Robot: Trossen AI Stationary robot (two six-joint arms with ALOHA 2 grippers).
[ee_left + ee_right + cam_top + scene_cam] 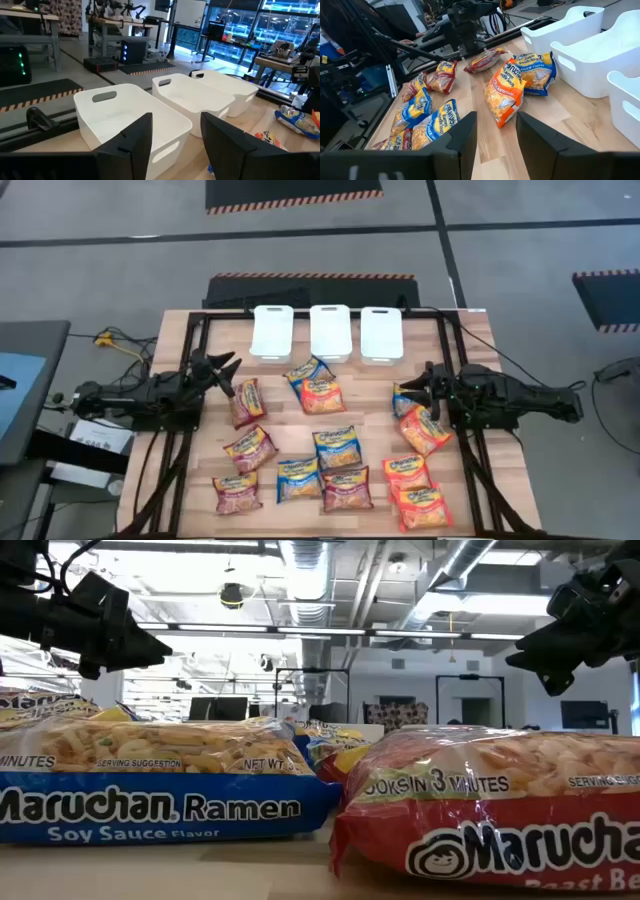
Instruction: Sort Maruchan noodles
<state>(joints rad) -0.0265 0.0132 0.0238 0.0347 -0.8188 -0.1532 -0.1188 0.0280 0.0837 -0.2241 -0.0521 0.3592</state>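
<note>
Wooden table (200, 360) at frame centre carries three white bins (327, 332) along its upper edge, with Maruchan noodles (335, 446) scattered below them. Left gripper (222, 370) at centre-left and right gripper (418, 388) at centre-right hover with fingers apart, empty. The packets look light, crinkly, slippery and crushable; pinching a sealed end edge seems best.

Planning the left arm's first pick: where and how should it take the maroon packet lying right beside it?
Judging from above, the maroon packet lies flat, long axis running toward the bins. Probably come straight down with the left tool and pinch across its narrower width at mid-body, where the crinkly film gives.
</note>
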